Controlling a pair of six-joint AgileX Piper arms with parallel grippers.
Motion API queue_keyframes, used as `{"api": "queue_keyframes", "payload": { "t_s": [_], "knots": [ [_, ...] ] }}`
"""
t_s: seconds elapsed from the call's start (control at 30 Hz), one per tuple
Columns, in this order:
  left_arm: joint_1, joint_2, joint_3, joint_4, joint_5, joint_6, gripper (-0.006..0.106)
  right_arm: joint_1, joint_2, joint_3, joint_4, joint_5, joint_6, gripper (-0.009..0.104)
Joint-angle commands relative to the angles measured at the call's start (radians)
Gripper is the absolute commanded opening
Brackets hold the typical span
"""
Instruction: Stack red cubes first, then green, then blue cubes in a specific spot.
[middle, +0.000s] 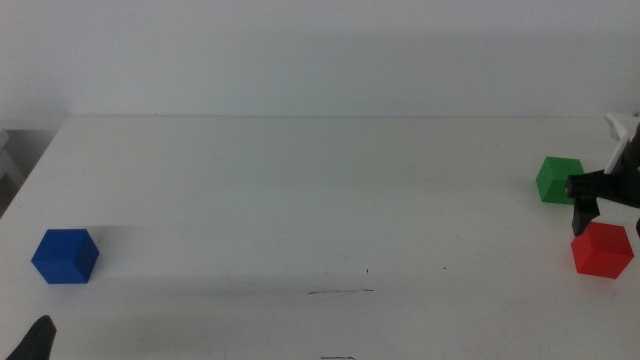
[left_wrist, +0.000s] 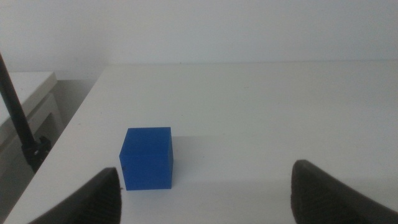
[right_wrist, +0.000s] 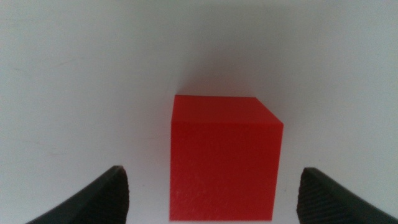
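Observation:
The red cube (middle: 602, 250) sits on the white table at the far right, with the green cube (middle: 558, 180) just behind it to the left. My right gripper (middle: 592, 207) hovers over the red cube. In the right wrist view the gripper (right_wrist: 212, 177) is open, with the red cube (right_wrist: 224, 158) between its jaws, apart from both. The blue cube (middle: 65, 256) sits at the far left. My left gripper (middle: 38, 340) waits at the bottom left, open (left_wrist: 208, 199), with the blue cube (left_wrist: 147, 158) ahead of it. The spot's faint wavy line (middle: 340, 291) and dot (middle: 366, 270) lie front centre.
The table's left edge (left_wrist: 74, 118) runs close beside the blue cube. A thin dark pole (left_wrist: 15, 118) stands off the table beyond that edge. A white arm part (middle: 622, 122) shows at the right border behind the green cube.

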Motion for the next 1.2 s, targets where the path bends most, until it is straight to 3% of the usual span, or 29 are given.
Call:
{"api": "queue_keyframes", "payload": {
  "t_s": [0.0, 0.4, 0.5, 0.6, 0.73, 0.77, 1.0, 1.17],
  "knots": [
    [-0.002, -0.026, -0.022, -0.008, -0.08, -0.008, 0.093, -0.008, -0.03, -0.032, -0.031, -0.009, -0.001, 0.082],
    [-0.002, -0.026, -0.022, -0.008, -0.08, -0.008, 0.093, -0.008, 0.045, -0.032, -0.047, -0.052, -0.001, 0.081],
    [-0.002, -0.026, -0.022, -0.008, -0.08, -0.008, 0.093, -0.008, 0.056, -0.032, -0.056, -0.057, -0.002, 0.074],
    [-0.002, -0.026, -0.022, -0.008, -0.08, -0.008, 0.093, -0.008, 0.058, -0.032, -0.064, -0.059, -0.002, 0.054],
    [-0.002, -0.026, -0.022, -0.008, -0.08, -0.008, 0.093, -0.007, 0.048, -0.048, -0.063, -0.05, -0.012, 0.004],
    [-0.002, -0.026, -0.022, -0.008, -0.08, -0.008, 0.093, -0.004, 0.04, -0.057, -0.062, -0.034, -0.019, -0.001],
    [-0.002, -0.026, -0.022, -0.008, -0.08, -0.008, 0.093, 0.134, -0.023, -0.18, -0.062, 0.115, 0.12, -0.001],
    [-0.002, -0.026, -0.022, -0.008, -0.08, -0.008, 0.093, 0.356, 0.05, -0.306, -0.064, 0.164, 0.221, -0.001]
  ]
}}
